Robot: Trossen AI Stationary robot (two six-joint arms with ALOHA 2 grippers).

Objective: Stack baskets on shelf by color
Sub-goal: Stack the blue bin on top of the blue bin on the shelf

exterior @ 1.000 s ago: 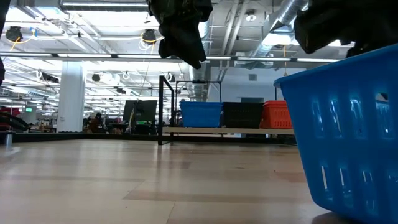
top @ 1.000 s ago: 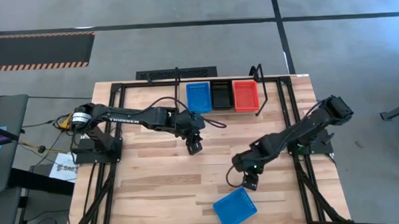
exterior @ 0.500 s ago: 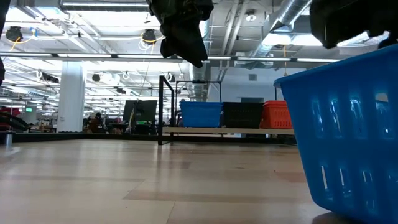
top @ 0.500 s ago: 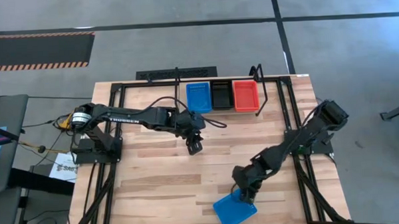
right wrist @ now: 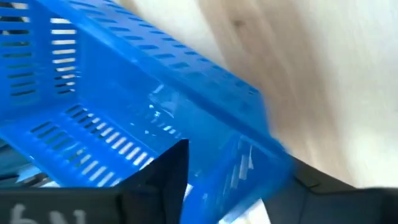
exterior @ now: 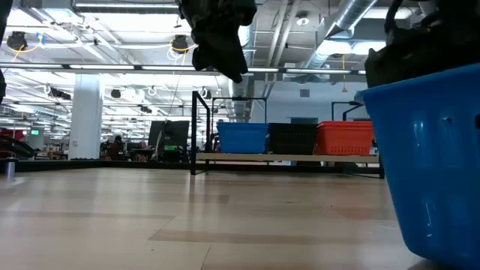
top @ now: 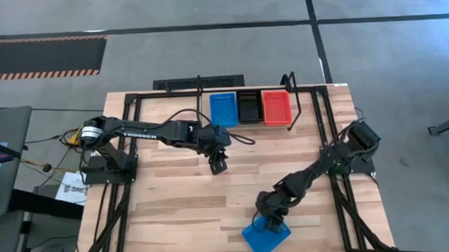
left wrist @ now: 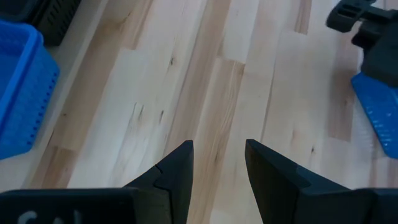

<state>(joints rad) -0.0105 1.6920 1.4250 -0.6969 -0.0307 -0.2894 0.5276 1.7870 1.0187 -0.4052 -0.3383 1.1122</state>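
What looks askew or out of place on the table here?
One blue basket sits alone at the table's near edge, turned at an angle to the planks, with the right tool straddling its wall. The other baskets sit squarely in a row on the shelf. Nothing looks spilled or damaged.

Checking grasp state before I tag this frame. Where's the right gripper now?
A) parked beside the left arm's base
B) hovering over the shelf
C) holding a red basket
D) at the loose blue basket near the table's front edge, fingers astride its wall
D: the right gripper is down at the loose blue basket, and its wrist view shows one finger inside the basket wall and one outside.
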